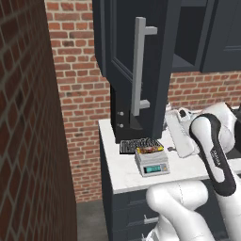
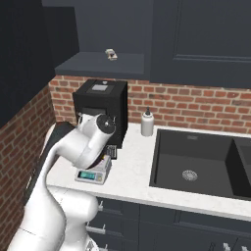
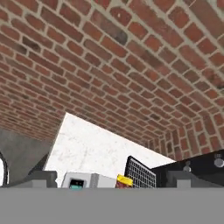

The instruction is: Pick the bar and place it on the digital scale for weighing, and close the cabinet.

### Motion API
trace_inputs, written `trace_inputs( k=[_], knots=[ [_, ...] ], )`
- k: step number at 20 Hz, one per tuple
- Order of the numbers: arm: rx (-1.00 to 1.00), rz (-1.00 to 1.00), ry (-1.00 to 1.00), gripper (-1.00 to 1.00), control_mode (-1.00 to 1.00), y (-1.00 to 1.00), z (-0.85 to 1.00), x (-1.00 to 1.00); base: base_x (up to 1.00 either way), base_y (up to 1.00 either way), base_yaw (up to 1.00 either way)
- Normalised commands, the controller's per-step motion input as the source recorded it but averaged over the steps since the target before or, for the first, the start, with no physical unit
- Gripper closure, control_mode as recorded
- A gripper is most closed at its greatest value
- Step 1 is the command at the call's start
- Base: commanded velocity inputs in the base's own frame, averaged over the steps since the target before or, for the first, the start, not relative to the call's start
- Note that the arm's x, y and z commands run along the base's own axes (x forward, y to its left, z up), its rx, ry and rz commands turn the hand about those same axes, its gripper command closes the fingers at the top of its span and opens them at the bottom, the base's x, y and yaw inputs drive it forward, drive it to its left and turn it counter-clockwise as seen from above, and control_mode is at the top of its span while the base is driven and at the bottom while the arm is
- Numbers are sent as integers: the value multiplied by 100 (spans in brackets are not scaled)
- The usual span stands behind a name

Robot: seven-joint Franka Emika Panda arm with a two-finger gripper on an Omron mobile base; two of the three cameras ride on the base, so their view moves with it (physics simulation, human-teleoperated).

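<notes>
The reddish-brown bar [image 1: 149, 149] with yellowish marks lies flat on the platform of the light-grey digital scale [image 1: 151, 163], whose teal display faces the counter's front edge. In the hand view the scale [image 3: 83, 181] and one end of the bar [image 3: 124, 180] sit low in the picture. My gripper [image 3: 113, 180] is open, its fingertips [image 3: 41, 178] far apart with nothing between them. The hand hangs just right of the scale, apart from it. The navy cabinet door [image 1: 136, 61] stands swung open above the counter, its long grey handle [image 1: 139, 66] facing me.
A dark ribbed tray [image 1: 133, 146] lies behind the scale beside a black appliance [image 2: 100, 105]. A soap bottle [image 2: 147, 122] and the sink [image 2: 162, 164] are to the right. A small item [image 2: 112, 54] rests on the open cabinet shelf. A brick wall [image 1: 28, 141] closes the left side.
</notes>
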Motion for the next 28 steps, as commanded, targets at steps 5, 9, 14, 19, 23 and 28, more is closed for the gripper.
trace_inputs(
  k=[5, 9, 14, 19, 23, 28],
  knots=[
    [0, 0, -27, -100, -100, 6, 88, -68, 0, 0, 0],
    [0, 0, -25, -100, -100, 1, 74, -68, 0, 0, 0],
    [0, 0, -25, -100, -100, 2, 74, -67, 0, 0, 0],
    [1, 0, -19, -100, -100, 17, 52, -50, 0, 0, 0],
    [0, 0, -23, -100, -100, 34, 24, -23, 0, 0, 0],
    [0, 0, -31, -100, -100, 34, 10, -25, 0, 0, 0]
  ],
)
